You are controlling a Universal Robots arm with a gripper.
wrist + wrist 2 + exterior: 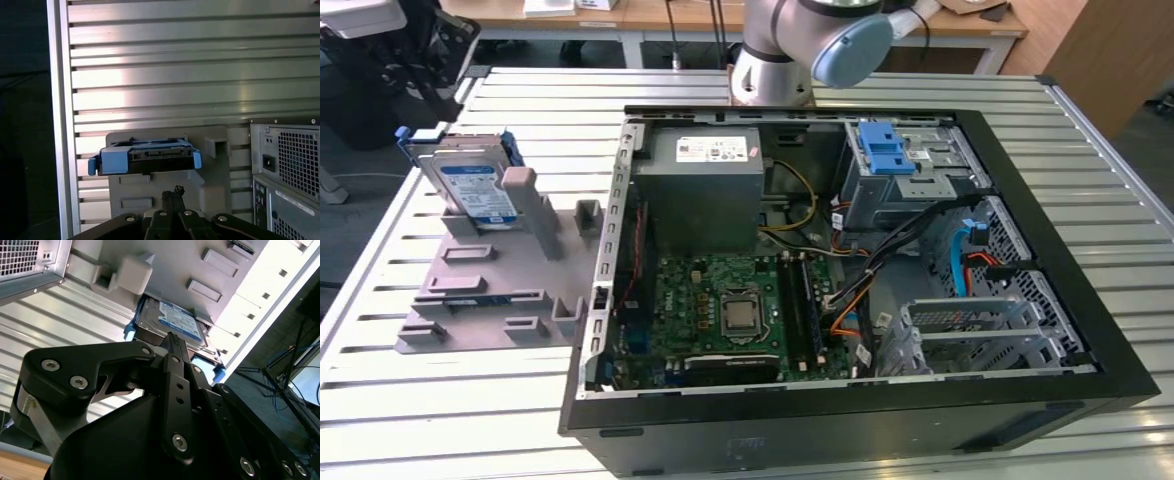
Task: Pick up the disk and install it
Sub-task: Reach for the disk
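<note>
The disk [470,190] stands on edge in a slot of the grey fixture plate [480,290]. The plate lies flat on the slatted metal table [454,420] just beside the open computer case [854,420], on the exterior view's left of the case. The disk's labelled face is turned toward the exterior camera, and blue rails run along its sides. It sits at the end of the plate farther from the case's black front wall. The arm [781,60] rises behind the back of the case. In both wrist views the pincer [172,191] is clenched on nothing, its thin tips pressed together. It points at the disk [145,157] from close by but is clear of it, with the plate [215,165] behind. The second wrist view shows the pincer [173,337] just short of the disk's label [175,320].
</note>
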